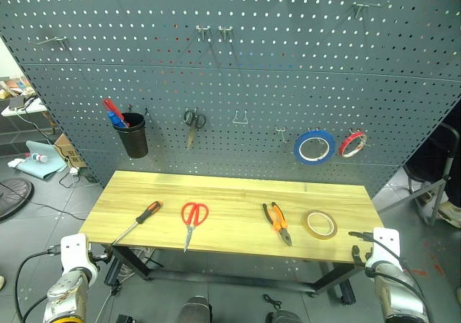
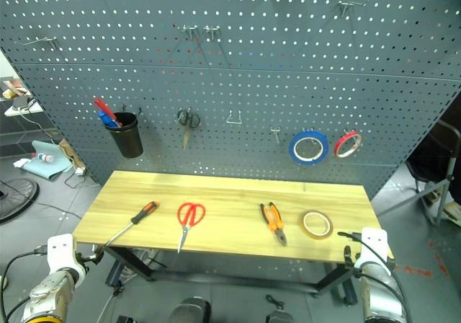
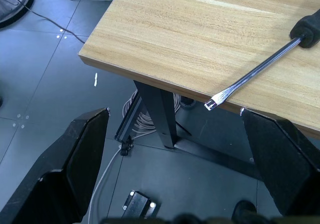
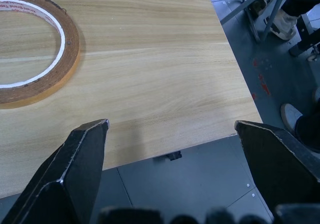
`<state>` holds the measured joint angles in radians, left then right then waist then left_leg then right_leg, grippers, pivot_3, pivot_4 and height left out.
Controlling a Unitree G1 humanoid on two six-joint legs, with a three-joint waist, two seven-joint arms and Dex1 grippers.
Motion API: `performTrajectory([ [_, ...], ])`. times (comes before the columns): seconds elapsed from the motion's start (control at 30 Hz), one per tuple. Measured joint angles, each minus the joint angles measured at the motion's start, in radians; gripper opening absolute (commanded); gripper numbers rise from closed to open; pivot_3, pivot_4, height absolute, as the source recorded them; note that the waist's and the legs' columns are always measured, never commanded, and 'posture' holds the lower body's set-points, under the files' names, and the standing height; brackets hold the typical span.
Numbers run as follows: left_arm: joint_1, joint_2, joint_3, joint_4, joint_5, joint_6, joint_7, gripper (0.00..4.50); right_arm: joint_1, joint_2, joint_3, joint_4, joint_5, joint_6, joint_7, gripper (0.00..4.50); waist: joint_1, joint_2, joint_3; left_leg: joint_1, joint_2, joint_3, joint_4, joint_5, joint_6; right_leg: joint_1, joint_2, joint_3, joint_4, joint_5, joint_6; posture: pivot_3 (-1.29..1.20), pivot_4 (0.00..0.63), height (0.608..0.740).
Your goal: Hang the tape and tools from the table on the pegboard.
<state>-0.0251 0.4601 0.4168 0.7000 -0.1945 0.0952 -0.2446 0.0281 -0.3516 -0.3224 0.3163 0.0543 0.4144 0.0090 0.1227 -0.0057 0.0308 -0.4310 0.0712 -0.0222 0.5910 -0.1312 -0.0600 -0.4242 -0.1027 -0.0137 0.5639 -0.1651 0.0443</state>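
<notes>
On the light wood table [image 1: 238, 193] lie, from left to right, an orange-and-black screwdriver [image 1: 140, 218], red-handled scissors [image 1: 193, 218], orange pliers [image 1: 277, 223] and a tan tape roll [image 1: 319, 224]. The blue-grey pegboard [image 1: 252, 78] rises behind it. My left gripper [image 1: 106, 255] hangs open just off the table's front left corner, with the screwdriver's tip [image 3: 212, 104] just ahead of it. My right gripper [image 1: 358, 245] stands open at the front right corner, the tape [image 4: 35, 79] beyond its fingers [image 4: 75, 169]. Both hold nothing.
On the pegboard hang a black cup [image 1: 134, 135], small black scissors [image 1: 193, 119], a blue roll [image 1: 314, 146], a red roll [image 1: 353, 143] and bare hooks [image 1: 241, 117]. A fan [image 1: 11, 197] stands on the floor at the left. A person's shoes [image 4: 287, 21] show at the right.
</notes>
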Motion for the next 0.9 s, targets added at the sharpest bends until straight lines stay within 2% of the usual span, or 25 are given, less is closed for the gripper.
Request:
performTrajectory([
  [0.23, -0.009, 0.007, -0.001, 0.015, 0.005, -0.007, 0.009, 4.47, 0.001, -0.001, 0.005, 0.000, -0.003, 0.000, 0.007, 4.50, 0.000, 0.000, 0.000, 0.000, 0.000, 0.000, 0.000, 0.000, 0.000, 0.000, 0.000, 0.000, 0.000, 0.000, 0.000, 0.21, 0.000, 0.737],
  [0.4, 0.016, 0.016, -0.006, -0.043, 0.002, -0.020, -0.030, 4.47, 0.013, -0.041, 0.063, -0.033, -0.025, -0.001, 0.062, 4.50, -0.001, 0.000, 0.000, 0.000, 0.000, 0.000, 0.000, 0.000, 0.000, 0.000, -0.001, 0.000, 0.001, 0.000, 0.000, 0.22, 0.004, 0.737],
  [0.53, 0.119, 0.070, -0.051, -0.405, -0.075, 0.031, -0.223, 4.47, 0.002, -0.157, 0.156, -0.133, -0.023, 0.030, 0.249, 4.50, -0.005, -0.002, 0.013, 0.000, 0.000, 0.005, 0.001, 0.000, 0.000, -0.004, -0.006, 0.000, 0.009, 0.000, 0.000, 0.20, 0.086, 0.737],
  [0.57, 0.127, 0.098, -0.076, -0.538, -0.112, 0.073, -0.283, 4.47, -0.018, -0.203, 0.191, -0.169, -0.021, 0.035, 0.323, 4.50, -0.006, -0.002, 0.024, 0.000, 0.000, 0.006, 0.003, 0.000, 0.000, -0.008, -0.006, 0.000, 0.011, -0.001, -0.001, 0.19, 0.105, 0.737],
  [0.63, 0.120, 0.133, -0.123, -0.679, -0.142, 0.111, -0.356, 4.47, -0.053, -0.247, 0.230, -0.212, -0.012, 0.040, 0.408, 4.50, -0.007, 0.001, 0.033, -0.002, 0.000, 0.006, 0.004, 0.000, 0.000, -0.010, -0.007, 0.000, 0.011, -0.001, -0.001, 0.18, 0.145, 0.737],
  [0.67, 0.110, 0.151, -0.158, -0.738, -0.150, 0.130, -0.395, 4.47, -0.068, -0.268, 0.251, -0.232, -0.009, 0.042, 0.457, 4.50, -0.009, 0.000, 0.043, -0.001, 0.000, 0.006, 0.007, 0.000, 0.000, -0.010, -0.007, 0.001, 0.012, -0.001, -0.001, 0.18, 0.145, 0.737],
  [0.77, 0.024, 0.176, -0.298, -0.860, -0.174, 0.192, -0.523, 4.47, -0.136, -0.353, 0.343, -0.244, -0.008, 0.042, 0.622, 4.50, -0.018, 0.003, 0.072, -0.008, -0.001, 0.005, 0.016, -0.001, 0.002, -0.011, -0.008, 0.001, 0.015, -0.001, 0.000, 0.17, 0.161, 0.737],
  [0.83, -0.057, 0.176, -0.379, -0.897, -0.206, 0.246, -0.594, 4.47, -0.187, -0.381, 0.393, -0.219, -0.012, 0.039, 0.703, 4.50, -0.028, -0.005, 0.098, -0.007, -0.002, 0.005, 0.018, -0.001, 0.002, -0.009, -0.008, 0.002, 0.017, -0.001, 0.000, 0.13, 0.239, 0.737],
  [0.9, -0.157, 0.165, -0.442, -0.938, -0.252, 0.303, -0.657, 4.47, -0.268, -0.395, 0.434, -0.170, -0.027, 0.027, 0.760, 4.50, -0.033, -0.013, 0.134, -0.012, -0.002, 0.006, 0.020, -0.001, 0.002, -0.013, -0.007, 0.005, 0.021, -0.001, 0.000, 0.12, 0.261, 0.737],
])
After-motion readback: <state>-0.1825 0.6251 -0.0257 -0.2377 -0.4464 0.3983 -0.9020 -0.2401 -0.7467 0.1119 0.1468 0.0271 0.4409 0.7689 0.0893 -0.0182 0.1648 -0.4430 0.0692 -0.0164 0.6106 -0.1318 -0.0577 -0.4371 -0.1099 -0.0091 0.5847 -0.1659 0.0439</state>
